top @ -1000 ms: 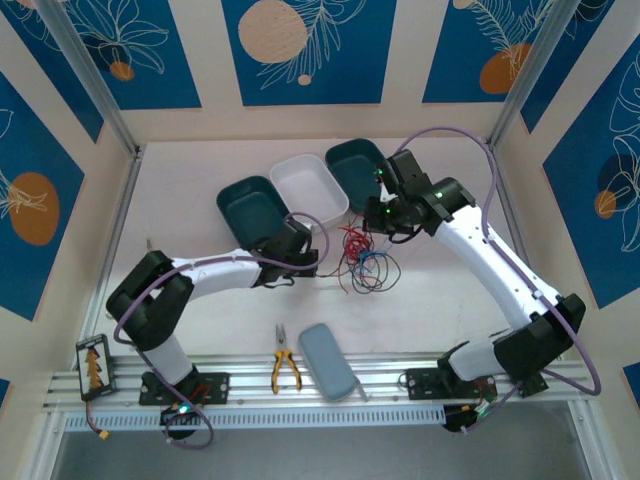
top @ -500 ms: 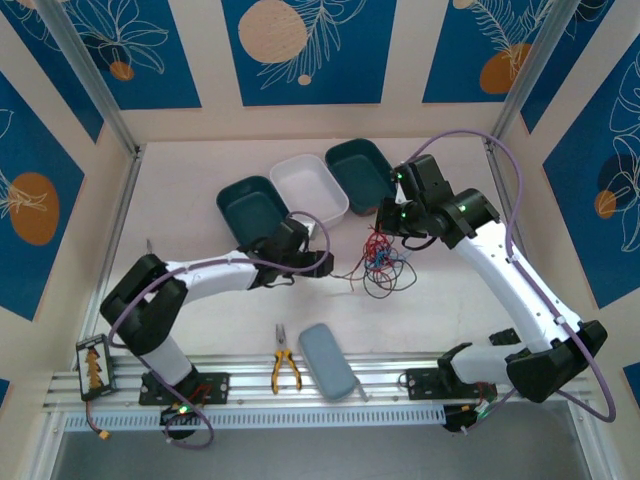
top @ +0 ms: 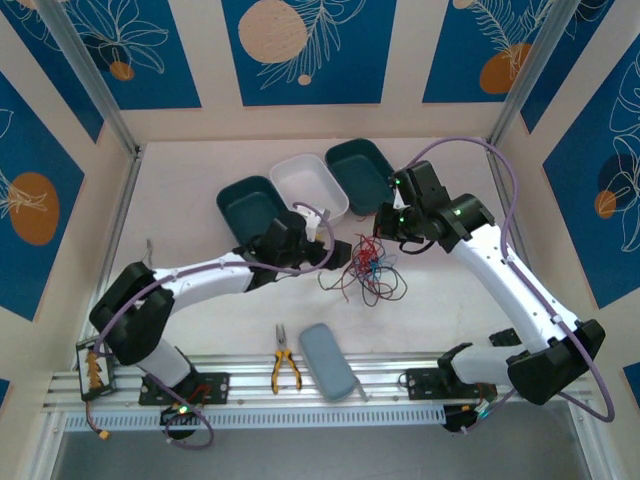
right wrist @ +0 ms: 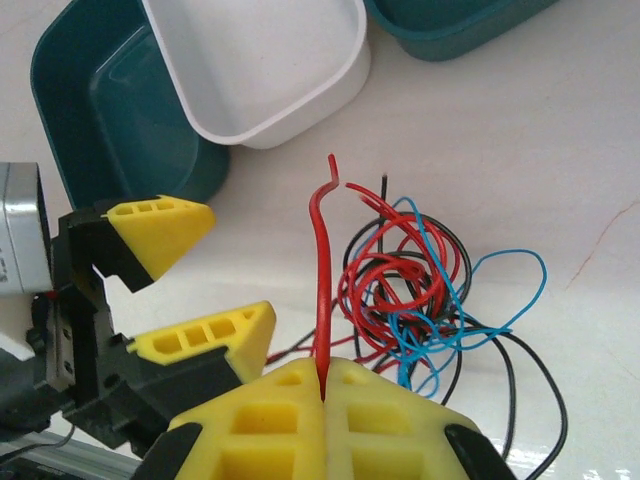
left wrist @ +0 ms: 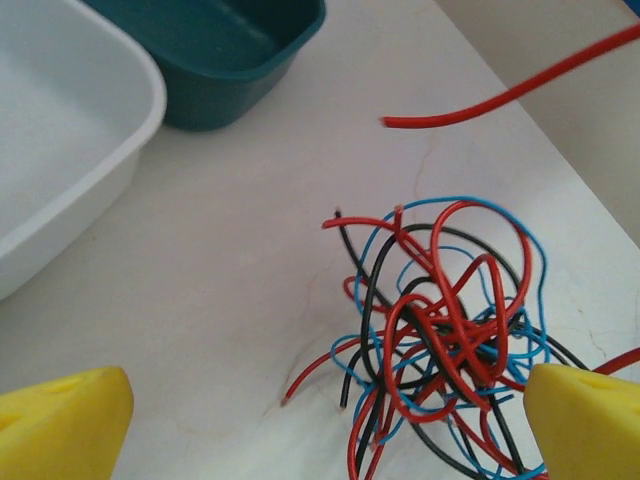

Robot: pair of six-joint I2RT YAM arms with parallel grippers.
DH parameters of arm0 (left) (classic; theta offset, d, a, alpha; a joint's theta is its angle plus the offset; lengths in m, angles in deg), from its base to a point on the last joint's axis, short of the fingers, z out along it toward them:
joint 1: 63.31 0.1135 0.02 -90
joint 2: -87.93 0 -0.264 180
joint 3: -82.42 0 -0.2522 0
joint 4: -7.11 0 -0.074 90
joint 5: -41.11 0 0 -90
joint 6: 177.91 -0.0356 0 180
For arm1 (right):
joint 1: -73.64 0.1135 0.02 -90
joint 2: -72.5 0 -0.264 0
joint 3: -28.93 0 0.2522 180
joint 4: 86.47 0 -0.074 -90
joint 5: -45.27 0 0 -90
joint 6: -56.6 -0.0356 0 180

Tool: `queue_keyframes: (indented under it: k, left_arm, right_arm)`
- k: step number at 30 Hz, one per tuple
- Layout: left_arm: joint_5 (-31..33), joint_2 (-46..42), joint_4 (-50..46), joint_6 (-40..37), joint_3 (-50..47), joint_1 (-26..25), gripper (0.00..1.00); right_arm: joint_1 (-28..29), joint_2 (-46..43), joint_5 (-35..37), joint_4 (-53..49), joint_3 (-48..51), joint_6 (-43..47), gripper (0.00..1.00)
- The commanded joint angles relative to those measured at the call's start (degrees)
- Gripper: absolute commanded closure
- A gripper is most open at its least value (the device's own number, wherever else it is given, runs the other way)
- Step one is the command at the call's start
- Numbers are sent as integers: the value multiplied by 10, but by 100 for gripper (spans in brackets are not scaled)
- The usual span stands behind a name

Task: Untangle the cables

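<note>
Right gripper [right wrist: 325,372] is clamped shut on one red wire [right wrist: 322,270], raised above the tangle [left wrist: 440,330], presumably so it can be drawn free. Left gripper [left wrist: 325,430] is spread wide, empty, just beside the tangle, which lies mid-table [top: 200,160], a little nearer the near edge.

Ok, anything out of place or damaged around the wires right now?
Nothing damaged or spilled. The knot of red, blue and black wires lies loose on the white table. The right gripper is shut on one red wire, whose free end pokes clear of the knot. The left gripper is open beside the knot.
</note>
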Motion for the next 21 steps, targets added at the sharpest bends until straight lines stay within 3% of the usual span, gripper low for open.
queue_keyframes:
  k: [1, 16, 21]
  left_arm:
    - [-20, 36, 39, -27, 24, -11, 0]
    - [-34, 140, 96, 50, 60, -32, 1]
    - [-19, 154, 68, 51, 66, -32, 13]
  right_arm:
    - [-3, 1, -23, 19, 5, -10, 100]
    - [4, -6, -49, 38, 24, -20, 100]
    - [6, -22, -55, 47, 30, -19, 100]
